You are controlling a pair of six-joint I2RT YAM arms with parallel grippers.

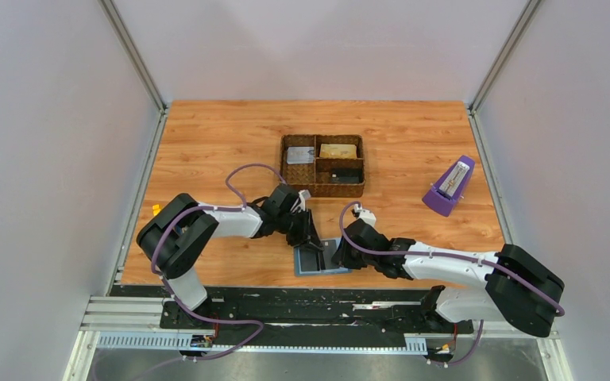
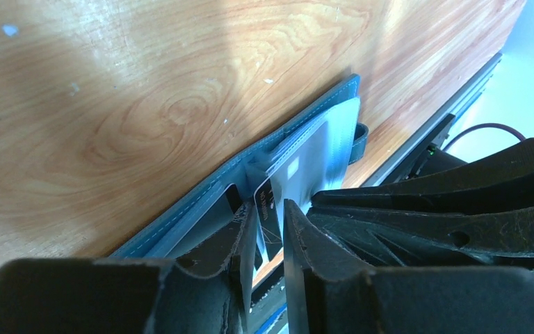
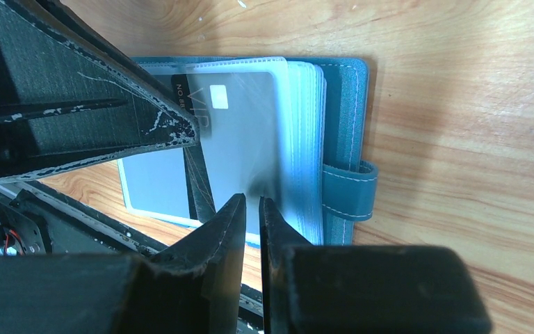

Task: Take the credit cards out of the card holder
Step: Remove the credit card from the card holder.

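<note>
The blue card holder (image 1: 324, 263) lies open near the table's front edge, its clear sleeves fanned out; it also shows in the right wrist view (image 3: 348, 111) and the left wrist view (image 2: 201, 202). A dark credit card (image 3: 199, 182) with a chip sticks partly out of a sleeve. My left gripper (image 1: 311, 240) is closed to a narrow gap with that card (image 2: 272, 202) between its fingertips (image 2: 270, 205). My right gripper (image 1: 338, 254) is pinched on the lower edge of a clear sleeve (image 3: 252, 200). A gold-yellow card (image 1: 338, 150) lies in the tray.
The brown woven tray (image 1: 322, 140) stands behind the arms and also holds a silver card (image 1: 300, 155) and a dark card (image 1: 347, 173). A purple metronome (image 1: 449, 187) stands at the right. A small orange block (image 1: 156, 210) sits at the left edge. The black rail (image 1: 286, 305) runs just in front of the holder.
</note>
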